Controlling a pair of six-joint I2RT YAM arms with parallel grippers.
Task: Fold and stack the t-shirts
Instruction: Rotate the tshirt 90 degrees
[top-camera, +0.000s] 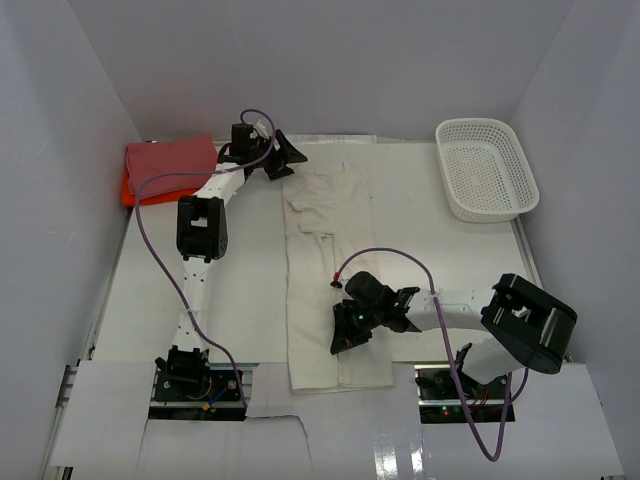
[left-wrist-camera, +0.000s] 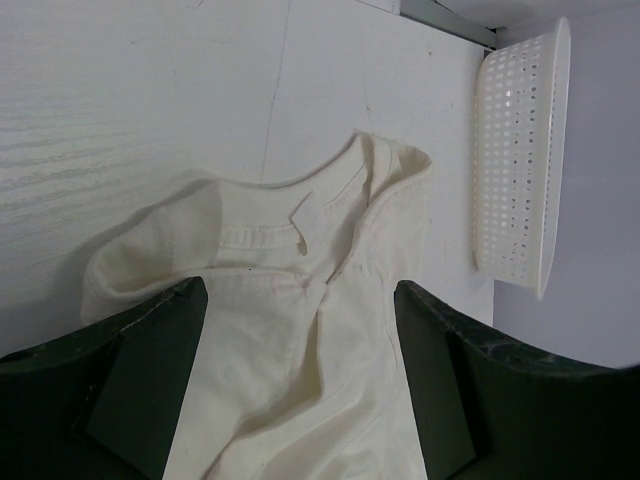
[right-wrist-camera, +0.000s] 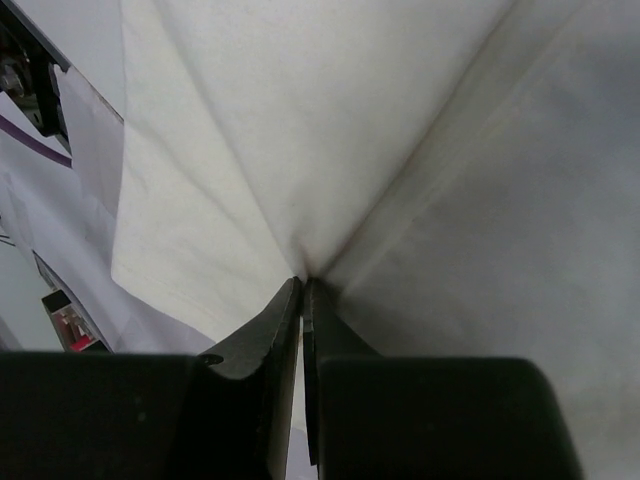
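Note:
The cream t-shirt lies as a long narrow strip down the middle of the table, collar at the far end. My left gripper hovers open at that collar end; in its wrist view the wide-apart jaws frame the neckline and cloth without touching it. My right gripper is low on the shirt's near part, shut on a pinch of cream cloth that puckers into the closed tips. At the far left a folded pink-red t-shirt rests on an orange t-shirt.
A white mesh basket stands at the far right corner; its side wall shows beside the collar in the left wrist view. White walls close in the table on three sides. A purple cable loops over each arm.

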